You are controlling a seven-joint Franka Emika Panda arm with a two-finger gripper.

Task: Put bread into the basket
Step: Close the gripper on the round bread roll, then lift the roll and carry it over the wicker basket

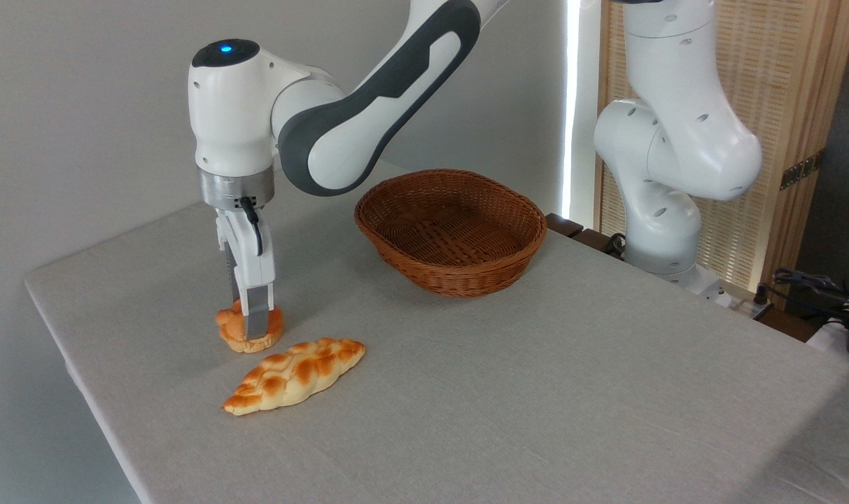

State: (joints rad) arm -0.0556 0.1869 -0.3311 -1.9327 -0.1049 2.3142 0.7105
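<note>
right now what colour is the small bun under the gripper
Golden-orange on top with a paler base: the bun, seen in the fixed camera view.

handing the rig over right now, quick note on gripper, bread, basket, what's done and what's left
Gripper: down over the round bun, fingers either side of it; a firm grip cannot be confirmed.
Bun: on the table, front left, beside the braided loaf.
Basket: empty, farther back and to the right.
Done: approach to the bun.
Left: grip, lift, carry to the basket, release.

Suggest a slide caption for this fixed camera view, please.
Panda gripper lowered with its jaws around the round bun on the table, braided loaf beside it, wicker basket empty.
</note>
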